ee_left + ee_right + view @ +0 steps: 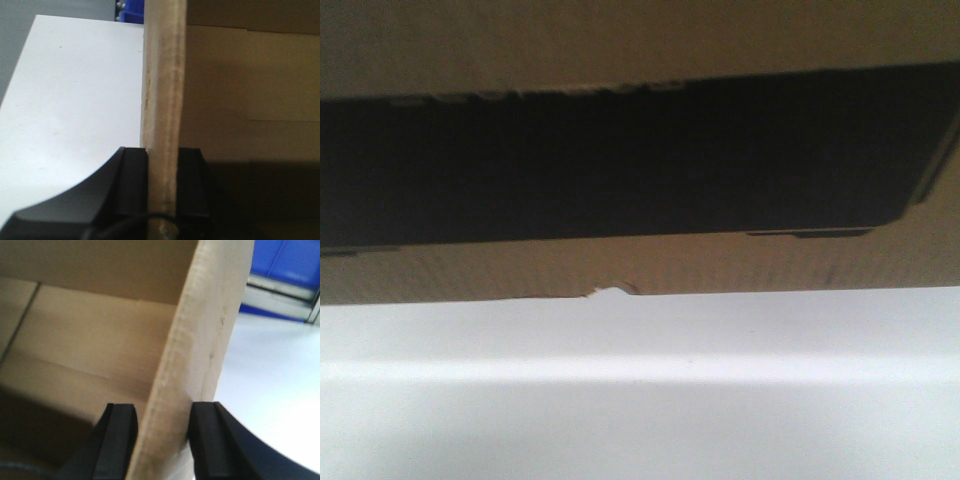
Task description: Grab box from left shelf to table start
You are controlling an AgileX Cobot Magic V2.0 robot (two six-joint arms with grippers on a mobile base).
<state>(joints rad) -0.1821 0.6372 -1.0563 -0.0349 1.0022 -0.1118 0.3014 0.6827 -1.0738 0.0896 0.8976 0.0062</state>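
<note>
While the big brown box fills the top of the front view, its black printed patch sits in the middle and a small torn notch shows on its lower edge. Below that edge lies the white counter, so the box looks to be over the counter or just touching it; I cannot tell which. The left hand pinches one cardboard wall of the box between its two black fingers. The right hand does the same on another wall, with its black fingers close on each side. Both hands are squeezed narrow on the cardboard. White counter shows beside each held wall. Far behind, at the top of the wrist views, bits of blue bins peek out, well apart from the box. So I think the box is off the shelf and the carrying part is mostly done. What is left, I guess, is to set it flat and let go.
</note>
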